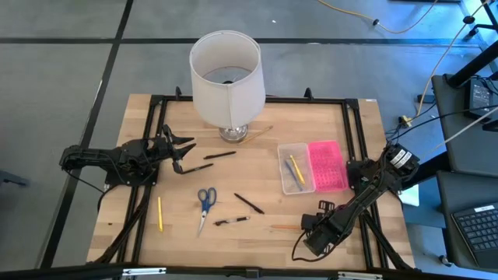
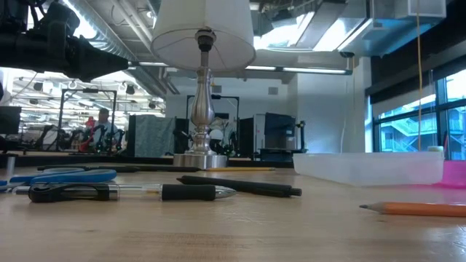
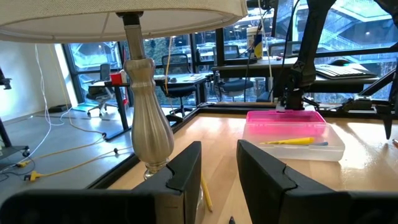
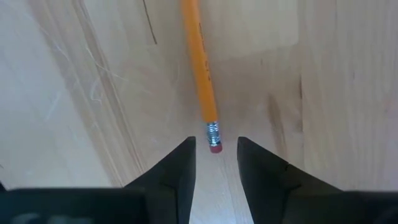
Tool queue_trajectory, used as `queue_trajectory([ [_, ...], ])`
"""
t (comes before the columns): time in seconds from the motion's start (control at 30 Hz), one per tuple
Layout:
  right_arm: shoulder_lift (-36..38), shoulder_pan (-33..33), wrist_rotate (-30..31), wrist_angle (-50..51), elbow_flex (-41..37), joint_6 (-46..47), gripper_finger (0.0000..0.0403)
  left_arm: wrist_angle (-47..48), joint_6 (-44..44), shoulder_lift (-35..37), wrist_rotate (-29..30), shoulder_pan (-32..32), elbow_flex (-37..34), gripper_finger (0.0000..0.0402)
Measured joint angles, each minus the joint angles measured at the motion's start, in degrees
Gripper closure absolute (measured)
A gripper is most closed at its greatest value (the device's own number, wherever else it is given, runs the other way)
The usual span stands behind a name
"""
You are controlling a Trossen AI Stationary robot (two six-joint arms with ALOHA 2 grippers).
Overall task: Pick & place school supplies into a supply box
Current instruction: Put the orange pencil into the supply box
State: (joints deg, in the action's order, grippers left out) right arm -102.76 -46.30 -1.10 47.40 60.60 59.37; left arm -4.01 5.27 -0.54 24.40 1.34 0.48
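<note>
Nearest the table's front edge, right side: right gripper [image 1: 311,228], fingers parted a little and grasping nothing, lined up on the eraser end of an orange pencil [image 4: 200,68]; pencil flat on the wood, eraser tip just ahead of the gap between the fingers, not yet between them; step in hand judged to be the approach to this pencil; next move calls for a short advance and descent so the fingers straddle the shaft, then a closing, a lift, and a carry to the box.

Front middle: black pen [image 1: 232,221] lying flat; blue-handled scissors [image 1: 205,200] just beside it; second dark pen [image 1: 249,204] a little further in; yellow pencil [image 1: 160,213] well apart towards the left.

Middle right: supply box [image 1: 286,169], clear tray open, pink lid [image 1: 327,165] laid back alongside; yellow pencil and blue pen already inside; most supplies not yet stowed.

Middle left: left gripper [image 1: 184,152], fingers slightly apart and empty, waiting near another dark pen [image 1: 219,155].

Far side: white lamp [image 1: 226,76], standing, no part of the task.
</note>
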Motion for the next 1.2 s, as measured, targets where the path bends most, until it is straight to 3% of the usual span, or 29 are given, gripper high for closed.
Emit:
queue_trajectory([
  [0.6, -3.6, 0.0, -0.5, -0.5, 0.2, 0.1, 0.0284, 0.0, 0.0, 0.0, 0.0, 0.0, 0.0, 0.0304],
  [1.0, -3.7, 0.0, -1.1, -1.2, 0.2, 4.9, 0.0388, 0.0, 0.0, 0.0, 0.0, 0.0, 0.0, 0.0304],
  [1.2, -4.0, 0.0, -2.1, 0.5, 1.8, 4.9, 0.0385, 0.0, 0.0, 0.0, 0.0, 0.0, 0.0, 0.0304],
])
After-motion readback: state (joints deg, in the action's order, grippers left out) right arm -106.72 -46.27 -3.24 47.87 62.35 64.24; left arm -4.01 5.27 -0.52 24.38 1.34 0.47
